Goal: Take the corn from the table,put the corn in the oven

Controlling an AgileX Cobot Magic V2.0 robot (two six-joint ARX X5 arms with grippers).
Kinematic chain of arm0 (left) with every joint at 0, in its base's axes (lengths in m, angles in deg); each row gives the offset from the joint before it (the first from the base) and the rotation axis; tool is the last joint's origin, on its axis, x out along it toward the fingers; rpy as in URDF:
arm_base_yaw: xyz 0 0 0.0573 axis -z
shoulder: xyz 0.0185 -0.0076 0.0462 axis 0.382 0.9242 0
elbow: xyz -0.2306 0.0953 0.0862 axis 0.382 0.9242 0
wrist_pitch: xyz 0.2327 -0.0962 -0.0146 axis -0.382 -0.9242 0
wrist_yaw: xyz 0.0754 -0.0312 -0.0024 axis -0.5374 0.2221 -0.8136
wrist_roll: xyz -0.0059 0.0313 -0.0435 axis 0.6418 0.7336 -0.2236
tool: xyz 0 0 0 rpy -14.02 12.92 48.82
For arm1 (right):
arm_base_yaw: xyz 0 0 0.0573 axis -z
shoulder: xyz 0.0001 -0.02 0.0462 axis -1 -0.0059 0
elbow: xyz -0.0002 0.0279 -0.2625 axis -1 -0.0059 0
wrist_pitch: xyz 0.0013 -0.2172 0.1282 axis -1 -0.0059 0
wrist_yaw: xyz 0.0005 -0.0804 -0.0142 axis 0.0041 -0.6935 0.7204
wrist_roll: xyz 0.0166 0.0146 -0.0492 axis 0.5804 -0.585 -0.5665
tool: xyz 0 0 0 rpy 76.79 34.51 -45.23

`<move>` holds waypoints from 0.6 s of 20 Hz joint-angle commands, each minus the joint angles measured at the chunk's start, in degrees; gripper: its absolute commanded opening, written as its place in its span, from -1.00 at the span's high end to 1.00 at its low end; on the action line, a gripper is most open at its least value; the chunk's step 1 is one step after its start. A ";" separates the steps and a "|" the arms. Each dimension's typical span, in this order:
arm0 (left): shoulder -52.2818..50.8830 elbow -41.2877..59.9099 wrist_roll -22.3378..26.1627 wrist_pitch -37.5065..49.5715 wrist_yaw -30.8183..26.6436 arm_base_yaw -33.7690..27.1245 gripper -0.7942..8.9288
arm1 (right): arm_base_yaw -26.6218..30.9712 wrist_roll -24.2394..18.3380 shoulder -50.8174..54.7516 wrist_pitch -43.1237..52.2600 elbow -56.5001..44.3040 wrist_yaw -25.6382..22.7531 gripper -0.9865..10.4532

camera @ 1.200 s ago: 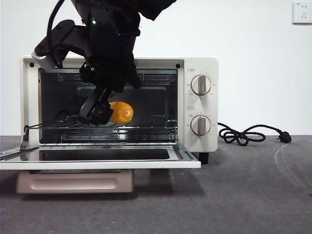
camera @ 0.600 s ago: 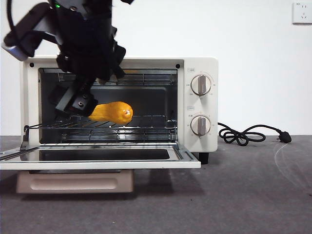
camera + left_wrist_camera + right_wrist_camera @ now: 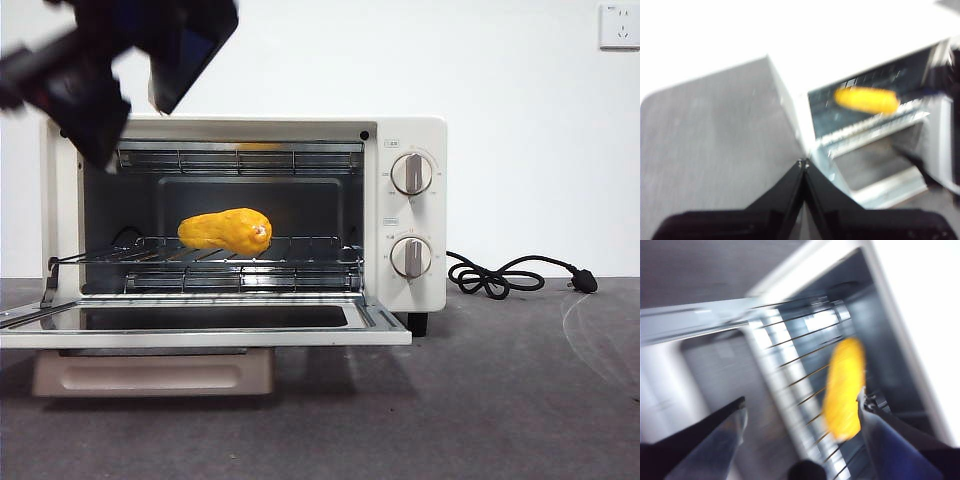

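Note:
The corn [image 3: 227, 231] lies on the wire rack inside the oven [image 3: 376, 210], whose door [image 3: 200, 337] hangs open and flat. Nothing touches the cob. My right arm [image 3: 90, 90] is a dark blur above the oven's top left corner. In the right wrist view the right gripper [image 3: 800, 407] is open, and the corn [image 3: 844, 390] rests on the rack close to one jaw, outside the grip. My left gripper [image 3: 803, 164] is shut and empty over the table [image 3: 705, 140], off to the oven's side, with the corn [image 3: 867, 100] visible through the opening.
The oven's two knobs [image 3: 412, 173] sit on its right panel. A black cord [image 3: 500, 275] trails over the table [image 3: 500, 400] to the right. A cream tray [image 3: 150, 372] shows under the open door. A wall outlet [image 3: 620, 25] is at the top right.
The right gripper has let go of the corn and pulled up and left out of the oven. The corn now lies free on the rack.

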 commanded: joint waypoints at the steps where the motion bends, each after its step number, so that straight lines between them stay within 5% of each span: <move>1: 0.31 0.42 1.11 1.81 -1.66 3.43 0.85 | -2.01 8.81 3.37 -5.18 0.17 2.67 0.24; 8: 4.44 0.48 2.60 4.15 -2.38 13.84 0.85 | -4.33 14.19 14.32 -18.82 0.17 8.09 0.70; 12: 7.28 0.48 4.48 4.28 7.34 17.90 0.85 | -3.82 16.61 19.45 -26.16 0.17 10.27 0.84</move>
